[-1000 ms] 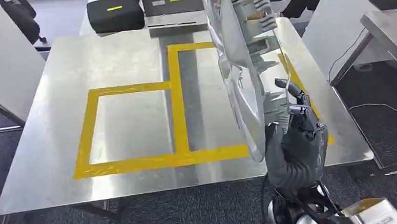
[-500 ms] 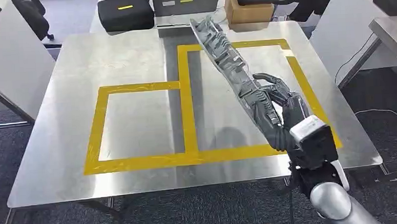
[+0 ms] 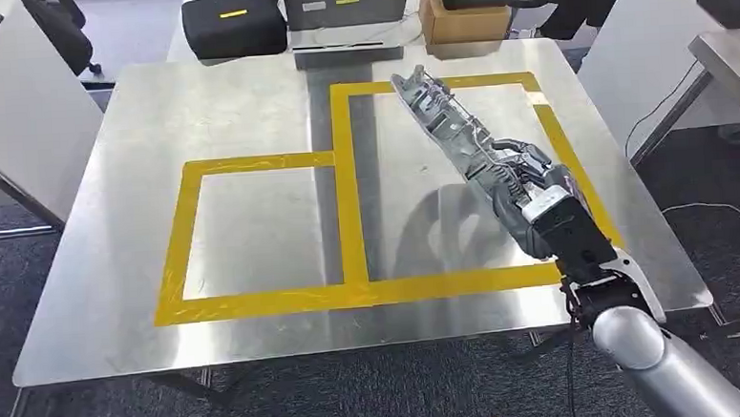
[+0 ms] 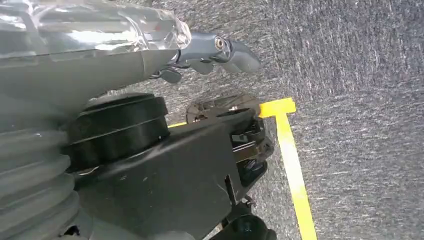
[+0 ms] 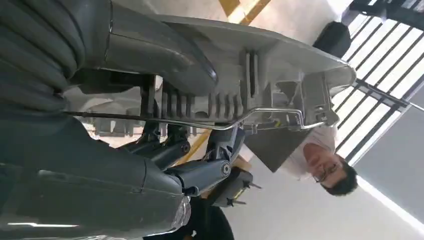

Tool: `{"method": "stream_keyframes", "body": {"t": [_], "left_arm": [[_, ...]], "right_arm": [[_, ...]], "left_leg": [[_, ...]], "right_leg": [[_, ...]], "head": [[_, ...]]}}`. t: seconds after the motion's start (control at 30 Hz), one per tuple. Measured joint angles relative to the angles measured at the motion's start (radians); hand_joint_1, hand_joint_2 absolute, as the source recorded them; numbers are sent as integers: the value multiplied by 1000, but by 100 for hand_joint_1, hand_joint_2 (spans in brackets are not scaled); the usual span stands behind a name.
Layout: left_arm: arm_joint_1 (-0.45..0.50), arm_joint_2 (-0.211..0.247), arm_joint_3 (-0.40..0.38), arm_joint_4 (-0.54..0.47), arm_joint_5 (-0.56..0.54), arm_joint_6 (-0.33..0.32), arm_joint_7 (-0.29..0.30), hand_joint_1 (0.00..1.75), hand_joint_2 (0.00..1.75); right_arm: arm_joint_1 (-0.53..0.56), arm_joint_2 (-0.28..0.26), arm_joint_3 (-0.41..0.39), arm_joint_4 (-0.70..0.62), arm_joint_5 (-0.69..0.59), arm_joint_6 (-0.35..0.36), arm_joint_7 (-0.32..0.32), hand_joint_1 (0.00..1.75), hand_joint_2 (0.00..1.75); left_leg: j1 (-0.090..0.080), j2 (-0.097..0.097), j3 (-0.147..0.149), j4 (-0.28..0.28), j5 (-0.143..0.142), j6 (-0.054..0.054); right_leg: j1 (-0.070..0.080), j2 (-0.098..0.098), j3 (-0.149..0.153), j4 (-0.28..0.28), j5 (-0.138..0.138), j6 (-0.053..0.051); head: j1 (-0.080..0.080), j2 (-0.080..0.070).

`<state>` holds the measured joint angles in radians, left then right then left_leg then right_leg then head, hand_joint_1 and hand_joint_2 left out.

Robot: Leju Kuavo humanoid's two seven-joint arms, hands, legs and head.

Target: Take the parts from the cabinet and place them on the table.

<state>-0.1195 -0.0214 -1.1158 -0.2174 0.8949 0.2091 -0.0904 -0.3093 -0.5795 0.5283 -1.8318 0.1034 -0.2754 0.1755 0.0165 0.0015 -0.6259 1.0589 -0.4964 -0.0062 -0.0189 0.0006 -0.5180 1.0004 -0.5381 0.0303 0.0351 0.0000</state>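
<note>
A long grey ribbed plastic part [image 3: 443, 128] slants over the right yellow-taped rectangle [image 3: 552, 142] of the steel table [image 3: 246, 100]. My right hand [image 3: 528, 186] grips its near end, and the far end points toward the table's back. The part casts a shadow on the table beneath it; whether it touches the surface I cannot tell. In the right wrist view the part [image 5: 260, 65], with a thin wire bail, lies across my fingers [image 5: 200, 175]. My left hand [image 4: 220, 50] hangs over the carpet with nothing in it.
A smaller taped rectangle [image 3: 186, 228] lies on the table's left half. Behind the table stand a black case [image 3: 234, 20], a grey box [image 3: 346, 0] and a cardboard box [image 3: 461, 13]. Other tables flank it on the left [image 3: 17, 112] and right [image 3: 731, 46]. A person [image 5: 320, 155] stands beyond.
The view shifted slightly early on. My right arm has stretched forward and lowered the part from upright near the camera to a low slant over the right rectangle.
</note>
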Motion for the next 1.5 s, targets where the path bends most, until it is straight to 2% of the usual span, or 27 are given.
{"method": "stream_keyframes", "body": {"t": [0.67, 0.9, 1.03, 1.1, 1.17, 1.23, 1.3, 1.4, 1.5], "left_arm": [[0, -2, 0, 0, -2, -1, -1, 0, 175], [0, -4, -2, 0, -18, -8, 0, 0, 175], [-3, -5, -4, 0, -39, -19, 11, 0, 175], [-6, -6, -5, 0, -52, -29, 13, 0, 175], [-11, -7, -9, 0, -67, -49, 13, 0, 175], [-19, -10, -13, 0, -78, -65, 13, 0, 175], [-25, -14, -14, 0, -81, -73, 11, 0, 175], [-26, -15, -14, 0, -81, -74, 10, 0, 175], [-29, -15, -19, 0, -82, -77, 11, 0, 175]], "right_arm": [[-8, -19, -5, 67, 5, 10, 22, 175, 175], [-27, -50, -8, 90, 16, 38, 86, 175, 175], [-60, -81, -5, 116, 66, 123, 174, 175, 175], [-88, -95, 0, 132, 105, 199, 229, 175, 175], [-158, -108, 33, 170, 177, 392, 332, 175, 175], [-223, -111, 72, 214, 220, 519, 382, 175, 175], [-267, -110, 98, 251, 231, 557, 392, 175, 175], [-327, -111, 138, 297, 231, 566, 399, 175, 175], [-372, -115, 182, 334, 202, 614, 443, 175, 175]], "left_leg": [[0, 5, 1, 0, 0, 0], [0, 4, 2, 0, 0, 0], [0, 5, 2, 0, 0, 1], [-1, 5, 1, 0, 1, 1], [-1, 12, 2, 0, 1, 1], [-1, 15, 2, 0, 1, 2], [-1, 15, 2, 0, 2, 3], [-1, 16, 3, 0, 2, 3], [-1, 15, 3, 0, 2, 3]], "right_leg": [[0, 1, 0, 0, 0, 0], [0, 2, 0, 0, 0, 0], [0, 2, 0, 0, 1, 1], [0, 2, 1, 0, 1, 1], [0, 5, 1, 0, 2, 3], [0, 6, 1, 0, 3, 4], [0, 5, 1, 0, 3, 4], [0, 7, 1, 0, 3, 4], [0, 7, 0, 0, 3, 4]], "head": [[0, 0], [0, 0], [0, 0], [0, 0], [0, 0], [-1, 0], [-1, 0], [-1, 0], [-1, 0]]}}
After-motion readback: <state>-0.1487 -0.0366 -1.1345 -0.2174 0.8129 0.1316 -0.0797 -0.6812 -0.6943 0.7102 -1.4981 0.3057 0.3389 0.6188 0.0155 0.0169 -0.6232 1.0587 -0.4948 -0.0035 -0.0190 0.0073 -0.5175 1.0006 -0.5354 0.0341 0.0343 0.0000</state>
